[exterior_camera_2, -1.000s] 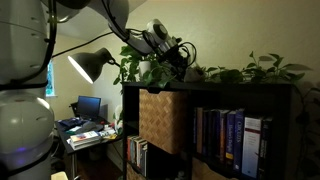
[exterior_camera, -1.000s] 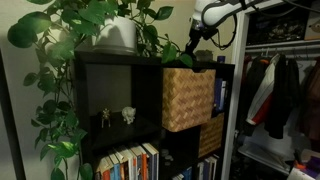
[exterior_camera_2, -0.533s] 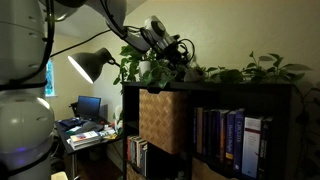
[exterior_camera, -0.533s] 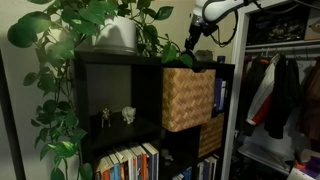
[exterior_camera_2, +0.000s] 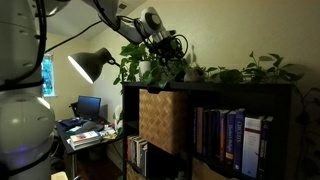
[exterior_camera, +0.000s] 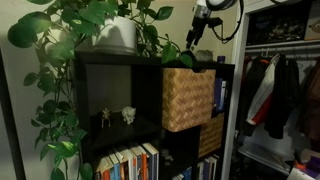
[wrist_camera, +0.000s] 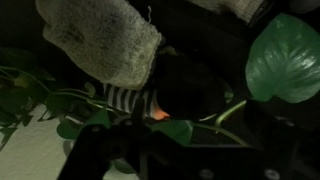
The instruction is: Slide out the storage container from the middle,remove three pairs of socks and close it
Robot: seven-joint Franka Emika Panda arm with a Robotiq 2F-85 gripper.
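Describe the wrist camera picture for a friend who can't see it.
A pale knitted sock lies beside a striped sock among large green plant leaves. The rest of the picture is dark and hard to make out.

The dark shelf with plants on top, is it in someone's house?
Probably a home, maybe a bedroom or study: red and dark coats hang beside the black cube shelf, rows of books fill it, and a dark desk lamp stands nearby.
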